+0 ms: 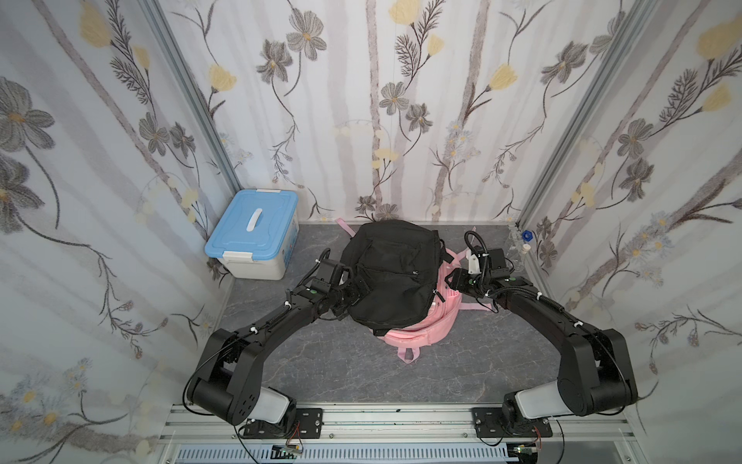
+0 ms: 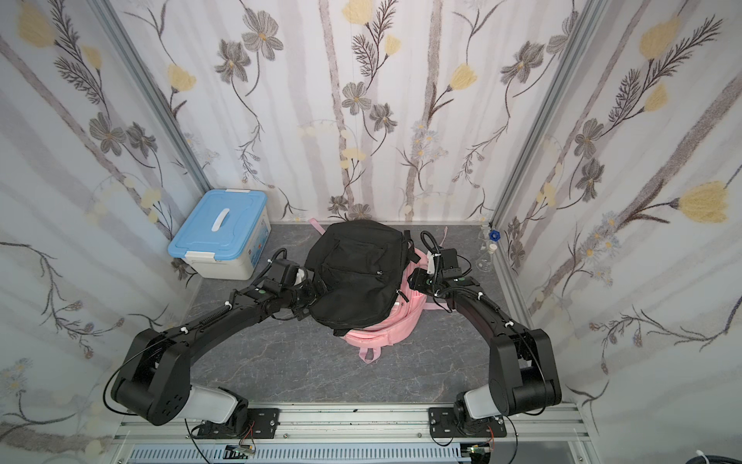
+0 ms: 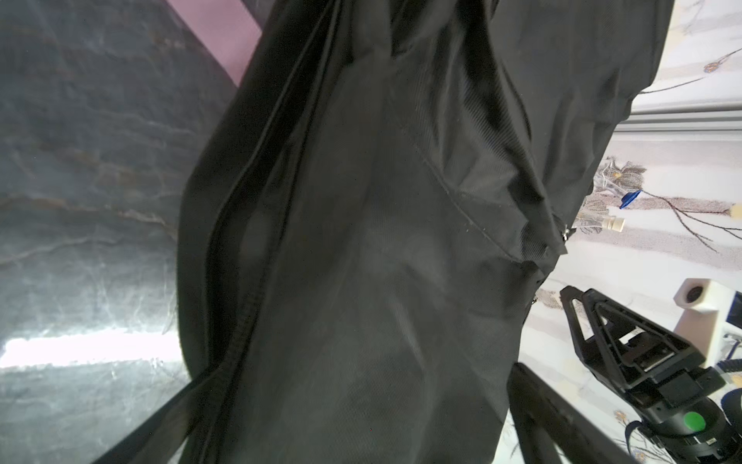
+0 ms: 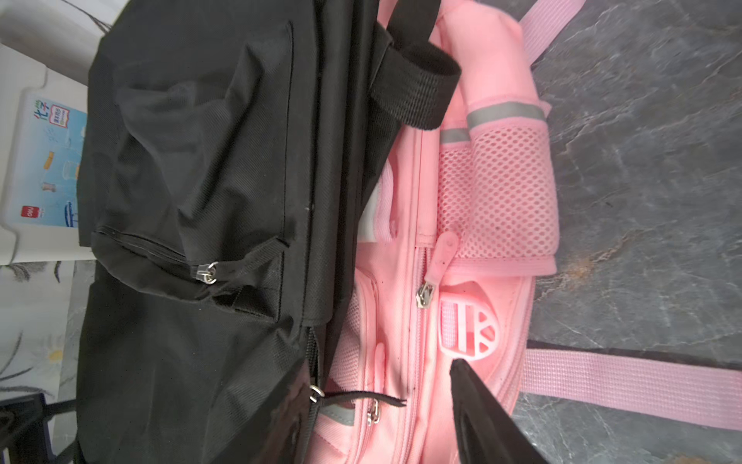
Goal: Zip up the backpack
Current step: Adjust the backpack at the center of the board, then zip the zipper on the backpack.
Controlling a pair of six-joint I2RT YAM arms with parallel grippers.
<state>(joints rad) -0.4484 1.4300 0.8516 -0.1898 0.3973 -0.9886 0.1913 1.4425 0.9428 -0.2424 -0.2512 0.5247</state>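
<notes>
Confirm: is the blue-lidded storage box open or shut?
Shut. In both top views the blue lid sits flat on the white storage box, with the white handle folded down.

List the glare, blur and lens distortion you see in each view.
Left wrist view: blown-out glare on the table, black backpack soft from closeness. Right wrist view: pink backpack mostly sharp, one padded strap smeared. In both top views: even light, wide-angle lens splays the frame posts outward.

Black backpack (image 1: 391,273): soft, creased, lying front-up at frame centre in both top views; rests atop pink backpack (image 1: 421,330), whose lower edge and straps protrude.
</notes>
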